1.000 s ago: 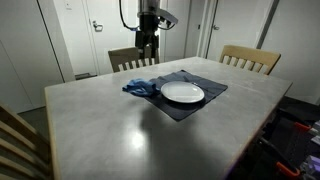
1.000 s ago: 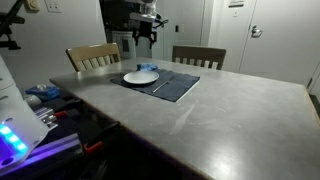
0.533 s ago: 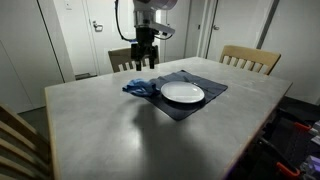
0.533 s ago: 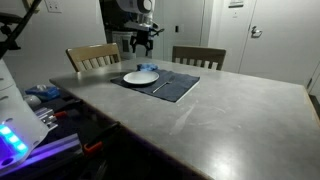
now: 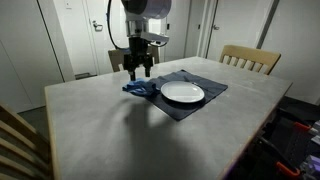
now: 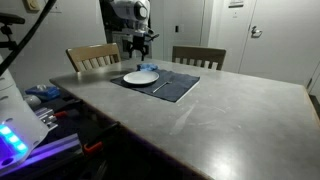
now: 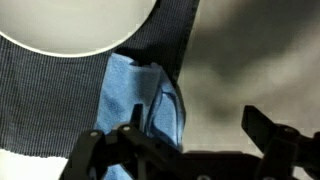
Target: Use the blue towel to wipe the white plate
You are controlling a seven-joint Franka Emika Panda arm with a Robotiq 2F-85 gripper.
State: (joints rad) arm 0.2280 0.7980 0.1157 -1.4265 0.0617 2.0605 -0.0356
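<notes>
A crumpled blue towel (image 5: 140, 88) lies on the left end of a dark placemat (image 5: 195, 104) on the grey table. A white plate (image 5: 182, 93) sits on the mat beside it. My gripper (image 5: 138, 70) hangs open just above the towel, not touching it. In the wrist view the towel (image 7: 140, 100) lies by the left finger (image 7: 130, 140), the plate (image 7: 80, 25) fills the top left, and the gripper (image 7: 195, 135) is open and empty over the towel's edge. In an exterior view the gripper (image 6: 137, 52) is above the towel.
Two wooden chairs (image 5: 250, 58) (image 5: 122, 58) stand at the table's far side, with doors behind. The grey table top (image 5: 120, 130) stretches toward the camera. Equipment with blue lights (image 6: 20, 130) stands beside the table.
The gripper has come down and shifted toward the blue towel, from high above the table's far edge to just over the towel. Towel and plate have not moved.
</notes>
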